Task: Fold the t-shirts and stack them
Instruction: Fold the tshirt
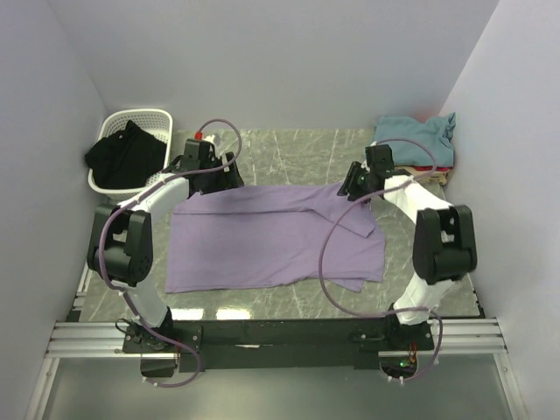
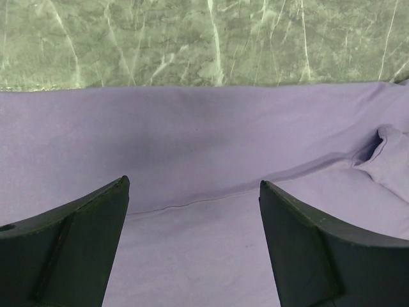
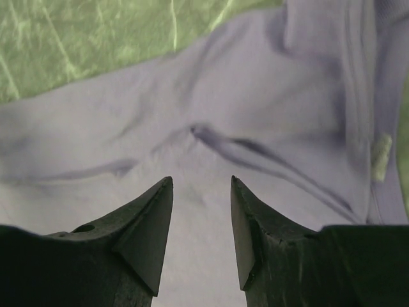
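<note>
The lavender t-shirt (image 1: 271,236) lies spread on the marble table, its far edge folded over toward the front. My left gripper (image 1: 216,178) is open above the shirt's far left part; the left wrist view shows purple cloth (image 2: 192,153) with a seam between the wide-apart fingers. My right gripper (image 1: 350,186) is open above the far right part, near the sleeve; the right wrist view shows wrinkled cloth (image 3: 211,115) and nothing between the fingers. A teal shirt (image 1: 418,138) lies on a red one (image 1: 437,168) and a tan one (image 1: 446,177) at the back right.
A white laundry basket (image 1: 153,118) with dark clothing stands at the back left. White walls close in the table on three sides. Marble surface (image 1: 289,144) shows behind the shirt.
</note>
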You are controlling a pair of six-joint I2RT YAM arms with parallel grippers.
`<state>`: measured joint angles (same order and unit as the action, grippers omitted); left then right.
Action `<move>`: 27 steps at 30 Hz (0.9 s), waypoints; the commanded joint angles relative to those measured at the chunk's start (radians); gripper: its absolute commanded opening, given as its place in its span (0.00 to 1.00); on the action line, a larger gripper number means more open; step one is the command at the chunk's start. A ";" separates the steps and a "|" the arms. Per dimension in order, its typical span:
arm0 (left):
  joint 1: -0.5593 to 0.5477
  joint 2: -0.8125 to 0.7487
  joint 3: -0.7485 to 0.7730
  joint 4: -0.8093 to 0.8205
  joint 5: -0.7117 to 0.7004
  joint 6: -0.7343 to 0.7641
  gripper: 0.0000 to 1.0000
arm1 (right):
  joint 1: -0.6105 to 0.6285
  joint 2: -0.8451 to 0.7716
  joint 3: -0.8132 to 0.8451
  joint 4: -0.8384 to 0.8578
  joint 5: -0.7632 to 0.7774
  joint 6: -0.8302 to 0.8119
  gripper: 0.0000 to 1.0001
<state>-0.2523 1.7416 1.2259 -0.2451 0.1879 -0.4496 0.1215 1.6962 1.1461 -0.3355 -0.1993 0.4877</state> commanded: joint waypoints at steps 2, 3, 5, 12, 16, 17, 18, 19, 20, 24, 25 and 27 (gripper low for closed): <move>-0.005 0.010 0.043 0.029 0.024 0.008 0.88 | -0.003 0.114 0.158 0.016 0.009 -0.011 0.48; -0.005 0.016 0.044 0.030 0.027 0.008 0.88 | -0.003 0.141 0.179 0.027 0.006 -0.009 0.48; -0.005 0.024 0.052 0.027 0.027 0.008 0.87 | 0.000 0.172 0.213 0.024 -0.002 -0.018 0.47; -0.005 0.053 0.066 0.026 0.033 0.009 0.87 | 0.007 0.321 0.346 -0.019 -0.032 -0.017 0.46; -0.005 0.056 0.067 0.021 0.028 0.014 0.87 | 0.029 0.332 0.330 -0.013 -0.034 -0.014 0.46; -0.007 0.056 0.066 0.021 0.027 0.014 0.87 | 0.032 0.333 0.322 -0.014 -0.034 -0.014 0.46; -0.005 0.056 0.066 0.023 0.028 0.015 0.87 | 0.035 0.333 0.316 -0.014 -0.038 -0.014 0.46; -0.005 0.059 0.066 0.021 0.030 0.014 0.87 | 0.040 0.333 0.308 -0.011 -0.040 -0.015 0.46; -0.007 0.058 0.064 0.021 0.031 0.014 0.87 | 0.040 0.332 0.294 -0.008 -0.040 -0.015 0.46; -0.007 0.055 0.055 0.027 0.030 0.009 0.87 | 0.053 0.298 0.241 0.006 -0.035 -0.018 0.45; -0.007 0.055 0.055 0.026 0.030 0.011 0.87 | 0.055 0.293 0.231 0.006 -0.032 -0.018 0.45; -0.007 0.056 0.055 0.023 0.030 0.011 0.87 | 0.059 0.286 0.213 -0.007 -0.031 -0.023 0.46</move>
<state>-0.2531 1.7996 1.2518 -0.2478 0.1993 -0.4484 0.1688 2.0312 1.3979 -0.3408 -0.2317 0.4786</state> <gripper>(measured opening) 0.867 0.456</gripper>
